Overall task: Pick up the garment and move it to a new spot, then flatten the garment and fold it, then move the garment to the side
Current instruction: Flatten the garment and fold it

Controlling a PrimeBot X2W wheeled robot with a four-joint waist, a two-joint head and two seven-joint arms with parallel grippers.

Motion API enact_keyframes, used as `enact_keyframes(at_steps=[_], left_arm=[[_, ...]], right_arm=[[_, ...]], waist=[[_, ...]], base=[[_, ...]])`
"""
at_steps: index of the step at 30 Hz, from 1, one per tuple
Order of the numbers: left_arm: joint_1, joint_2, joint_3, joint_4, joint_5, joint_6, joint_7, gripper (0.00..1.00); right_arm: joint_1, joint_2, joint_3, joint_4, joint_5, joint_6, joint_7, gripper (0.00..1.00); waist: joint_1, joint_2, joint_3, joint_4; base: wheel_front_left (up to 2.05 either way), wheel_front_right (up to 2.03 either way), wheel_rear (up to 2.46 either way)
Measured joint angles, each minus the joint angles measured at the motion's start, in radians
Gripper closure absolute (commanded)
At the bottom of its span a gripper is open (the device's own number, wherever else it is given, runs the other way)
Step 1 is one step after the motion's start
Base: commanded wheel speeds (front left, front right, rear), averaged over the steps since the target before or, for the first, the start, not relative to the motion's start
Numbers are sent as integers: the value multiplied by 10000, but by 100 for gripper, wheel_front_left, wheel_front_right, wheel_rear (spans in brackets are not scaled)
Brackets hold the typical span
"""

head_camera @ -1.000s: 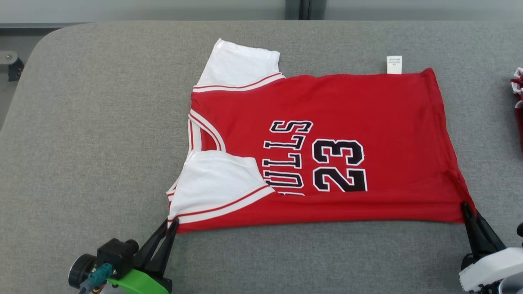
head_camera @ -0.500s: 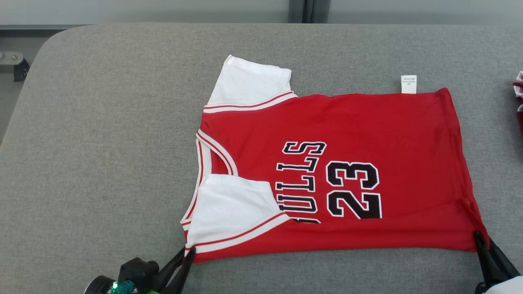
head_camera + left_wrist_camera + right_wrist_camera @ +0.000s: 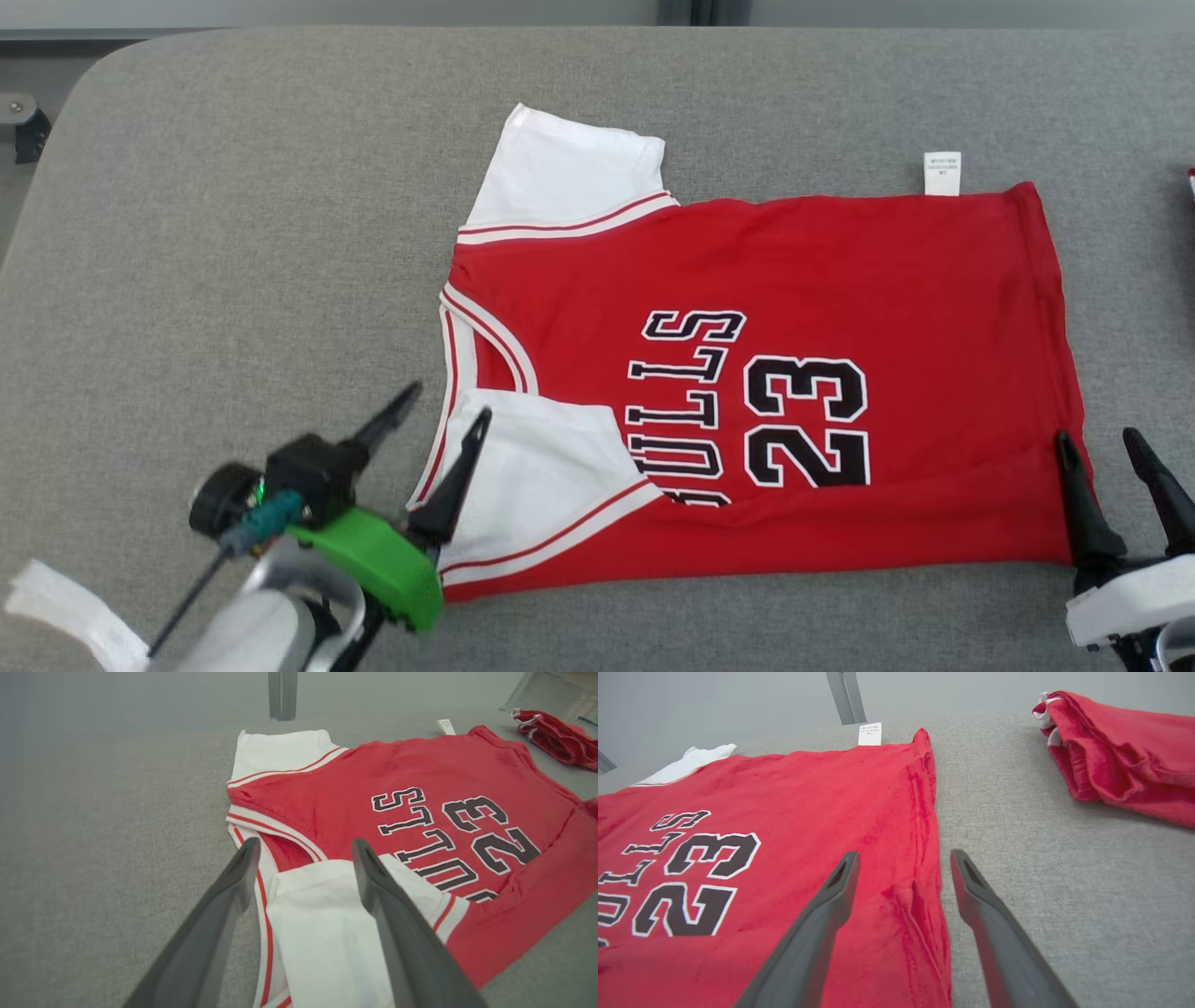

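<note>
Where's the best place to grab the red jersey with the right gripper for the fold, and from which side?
Probably best: take the jersey at its near hem corner, coming in low from the robot's side. The hem edge lies flat and free there, and the open right gripper straddles it.

A grey fabric-covered table [image 3: 233, 233] bears a flat red jersey [image 3: 840, 261] and, well apart, a bundled red garment [image 3: 1120, 751].

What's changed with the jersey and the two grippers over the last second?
The left gripper and right gripper, pinched shut on the jersey at its near corners before, have let go and now stand open over its edges. The jersey stayed flat on the grey table, near sleeve folded in.
</note>
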Motion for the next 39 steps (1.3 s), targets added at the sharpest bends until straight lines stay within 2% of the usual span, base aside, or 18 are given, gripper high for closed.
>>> enact_keyframes(at_steps=[5,9,15,19,23,27,33,39], left_arm=[[-2477,407,403,-226,125,-370,803,0],[-4962,784,349,207,-59,-761,2255,0],[-8207,1060,-493,1848,-1411,-936,4688,0],[-9615,1522,-1210,2840,-2541,-947,5609,0],[-10309,2000,-1887,3724,-3158,-947,6075,0],[-10772,2592,-2491,4048,-3613,-947,6107,0],[-11064,3045,-3187,4192,-4527,-947,6286,0],[-11448,3352,-3766,4433,-4800,-949,6119,0]], right_arm=[[-666,188,161,-384,-274,0,86,0],[-1216,313,272,-723,-525,0,217,0],[-2150,523,711,-1039,-782,0,343,0],[-2659,754,882,-1179,-828,0,334,0],[-2823,953,938,-1189,-859,0,245,0],[-2887,1114,941,-1220,-861,0,157,0],[-2887,1283,911,-1264,-855,0,71,0],[-3003,1386,932,-1267,-842,0,25,0]], waist=[[0,0,359,-33],[0,0,788,-134],[1,0,1570,-452],[1,0,2077,-842],[1,0,2566,-1313],[1,0,2993,-1800],[2,0,3569,-2369],[1,0,4019,-2734]], base=[[0,0,0],[0,0,0],[0,0,0],[0,0,0],[0,0,0],[0,0,0],[0,0,0],[0,0,0]])
